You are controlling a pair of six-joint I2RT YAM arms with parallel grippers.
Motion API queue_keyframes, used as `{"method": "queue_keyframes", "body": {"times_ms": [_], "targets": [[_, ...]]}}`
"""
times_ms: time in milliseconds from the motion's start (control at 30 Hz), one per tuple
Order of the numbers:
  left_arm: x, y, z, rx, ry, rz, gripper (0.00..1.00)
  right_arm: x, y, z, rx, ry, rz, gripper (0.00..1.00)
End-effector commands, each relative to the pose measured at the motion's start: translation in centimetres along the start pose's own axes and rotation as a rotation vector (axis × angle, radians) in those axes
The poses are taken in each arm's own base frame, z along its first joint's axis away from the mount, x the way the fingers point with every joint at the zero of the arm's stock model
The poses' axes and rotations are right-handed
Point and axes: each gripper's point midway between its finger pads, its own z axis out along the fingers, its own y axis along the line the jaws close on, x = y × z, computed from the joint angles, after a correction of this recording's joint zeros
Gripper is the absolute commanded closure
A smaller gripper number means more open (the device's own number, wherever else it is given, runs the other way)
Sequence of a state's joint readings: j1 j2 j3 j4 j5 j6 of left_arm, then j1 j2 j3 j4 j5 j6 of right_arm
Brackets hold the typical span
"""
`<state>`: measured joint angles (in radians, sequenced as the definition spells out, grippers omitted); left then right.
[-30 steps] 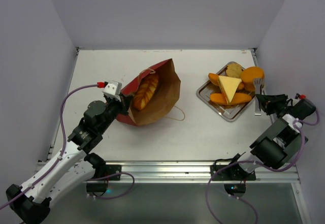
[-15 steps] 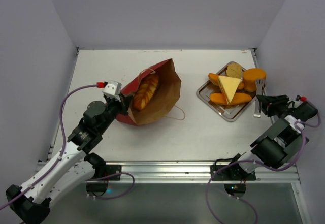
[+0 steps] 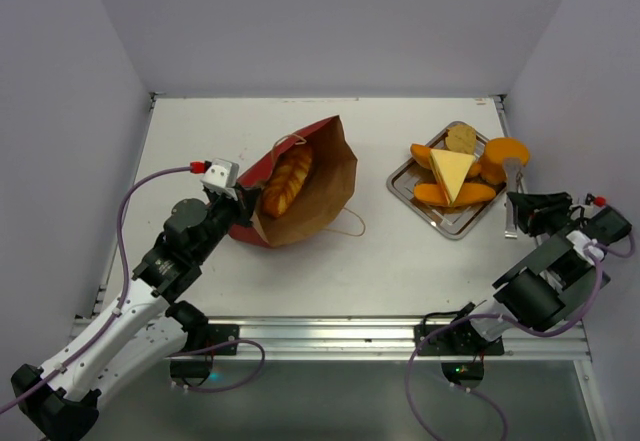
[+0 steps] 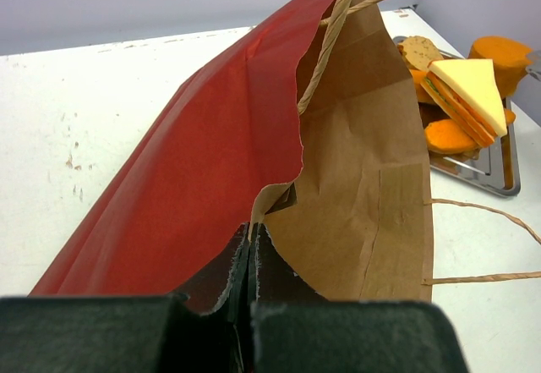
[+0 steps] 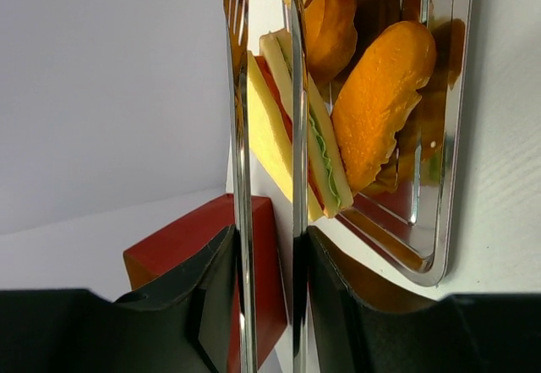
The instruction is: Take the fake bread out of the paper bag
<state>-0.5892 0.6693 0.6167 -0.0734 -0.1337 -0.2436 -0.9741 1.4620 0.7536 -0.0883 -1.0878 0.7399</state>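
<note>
The paper bag [image 3: 320,176] lies on its side, red outside and brown inside, mouth facing right. A golden braided fake bread loaf [image 3: 287,181] shows inside it. My left gripper [image 3: 240,204] is shut on the bag's torn near rim [image 4: 254,212]; the left wrist view shows the jaws pinched flat on the paper. My right gripper [image 3: 522,211] sits right of the silver tray [image 3: 455,223], its fingers [image 5: 215,280] pressed against the two arms of metal tongs [image 5: 239,136]. The tong arms stand spread apart with nothing between them. A round orange bun [image 3: 503,151] leans on the tray's right edge.
The tray holds a triangular sandwich [image 3: 452,173], orange rolls [image 3: 432,194] and a speckled cookie [image 3: 461,138]. The bag's tan loop handles [image 3: 350,223] trail onto the white table. Grey walls close in the table on three sides.
The right gripper has widened and the tong arms have spread. The tong tips are still at the orange bun, which now rests tilted at the tray's right edge. The left arm has not moved.
</note>
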Motion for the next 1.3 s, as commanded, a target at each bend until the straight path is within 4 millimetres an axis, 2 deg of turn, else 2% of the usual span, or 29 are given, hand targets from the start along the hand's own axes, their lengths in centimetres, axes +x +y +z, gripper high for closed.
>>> {"method": "queue_keyframes", "body": {"times_ms": [0,533,900,933,1200,1233,1267], "targets": [[-2.2,-0.4,-0.3,0.014,-0.053,-0.013,1.00,-1.8,0.7,-1.4,-0.001,-0.050,-0.005,0.60],[-2.7,-0.4,-0.6,0.017,-0.068,-0.001,1.00,-0.3,2.1,-3.6,-0.046,-0.025,-0.007,0.59],[-2.9,-0.8,-0.4,0.040,-0.069,0.013,1.00,1.6,5.2,-5.7,-0.104,0.012,-0.076,0.59],[-3.0,-0.8,-0.4,0.041,-0.070,0.015,1.00,1.5,5.7,-5.9,-0.105,0.013,-0.139,0.59],[-3.1,-1.2,-0.1,0.057,-0.072,0.019,1.00,3.6,7.2,-6.7,-0.140,0.099,-0.202,0.61],[-3.1,-1.2,-0.1,0.059,-0.072,0.021,1.00,4.0,7.7,-6.4,-0.149,0.122,-0.281,0.63],[-3.1,-1.3,0.0,0.065,-0.070,0.021,1.00,5.1,8.0,-6.4,-0.152,0.162,-0.269,0.64]]}}
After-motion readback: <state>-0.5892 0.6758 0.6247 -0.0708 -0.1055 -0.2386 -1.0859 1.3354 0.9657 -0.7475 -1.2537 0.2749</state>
